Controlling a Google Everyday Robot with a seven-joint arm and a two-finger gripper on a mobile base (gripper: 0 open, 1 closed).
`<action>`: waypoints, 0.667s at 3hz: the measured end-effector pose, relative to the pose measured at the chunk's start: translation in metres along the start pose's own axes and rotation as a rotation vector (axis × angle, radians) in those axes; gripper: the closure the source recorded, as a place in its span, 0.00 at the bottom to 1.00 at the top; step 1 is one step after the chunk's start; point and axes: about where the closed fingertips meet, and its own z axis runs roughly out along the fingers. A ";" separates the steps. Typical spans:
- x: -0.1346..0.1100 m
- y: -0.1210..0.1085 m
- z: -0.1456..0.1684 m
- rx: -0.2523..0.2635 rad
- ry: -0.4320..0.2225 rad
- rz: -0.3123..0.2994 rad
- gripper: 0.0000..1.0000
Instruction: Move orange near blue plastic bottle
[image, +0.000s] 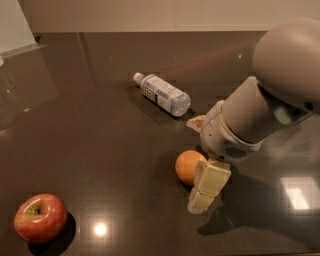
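On glossy table (90, 130): gripper (197, 162) spread wide beside round matte orange (187, 165) (blue plastic bottle (162, 93) lies apart).

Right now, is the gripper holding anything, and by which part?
Nothing is held. The gripper is open, down at the orange: its near finger sits close against the orange's side and the far finger stands clear of it.

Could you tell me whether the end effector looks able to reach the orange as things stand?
Probably yes: the open end effector is low beside the orange, apparently touching it, with nothing in the way.
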 end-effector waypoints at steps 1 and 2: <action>0.004 0.000 0.007 0.006 0.019 0.004 0.18; 0.007 -0.001 0.008 0.010 0.024 0.017 0.41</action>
